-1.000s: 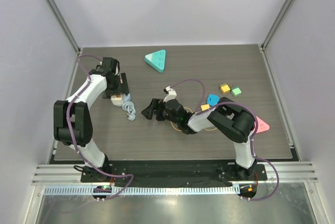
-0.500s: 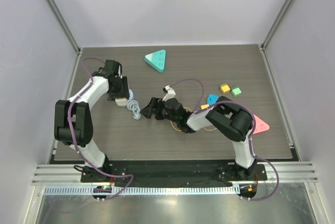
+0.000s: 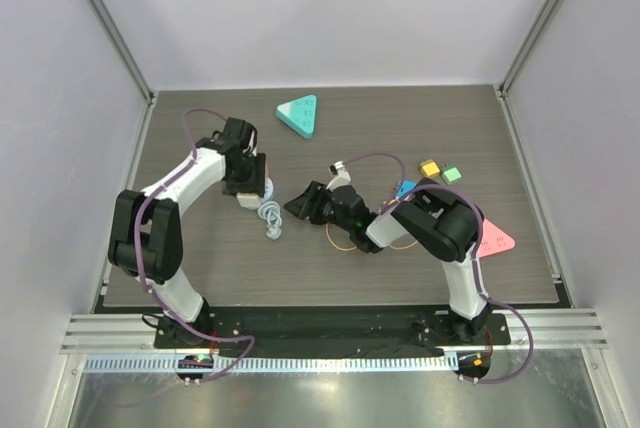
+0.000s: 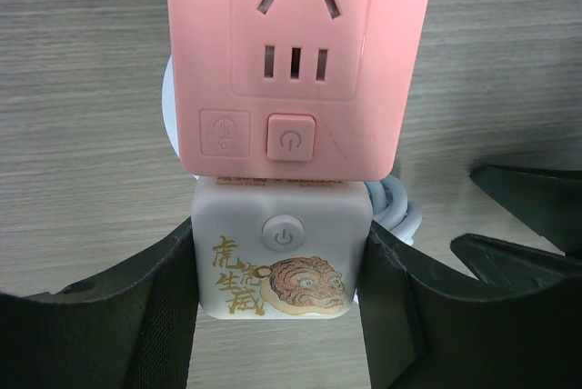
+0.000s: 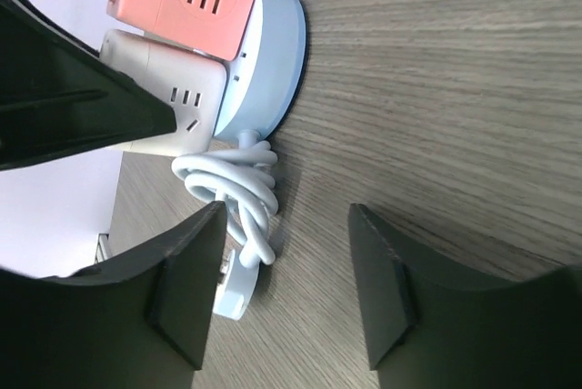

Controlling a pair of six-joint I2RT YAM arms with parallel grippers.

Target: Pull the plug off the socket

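Note:
My left gripper [image 3: 246, 181] is shut on a white cube adapter [image 4: 280, 248] with a tiger print; its fingers [image 4: 159, 316] press both sides. The white cube and a pink cube adapter [image 4: 296, 62] both sit against a pale blue round socket base [image 5: 273, 53]. A coiled white cable [image 5: 232, 184] with a flat plug end [image 5: 227, 289] lies beside them. It also shows in the top view [image 3: 270, 218]. My right gripper [image 3: 300, 204] is open and empty, low over the table just right of the coil, its jaws either side of bare wood [image 5: 286, 289].
A teal triangle [image 3: 299, 114] lies at the back. Yellow [image 3: 430, 168], green [image 3: 452, 175] and blue [image 3: 405, 189] blocks and a pink triangle [image 3: 497, 240] lie to the right. A thin orange ring [image 3: 345, 241] lies under the right arm.
My left gripper has dragged the socket assembly and cable to the right and nearer the right gripper. The right gripper has shifted slightly to the right and stays open.

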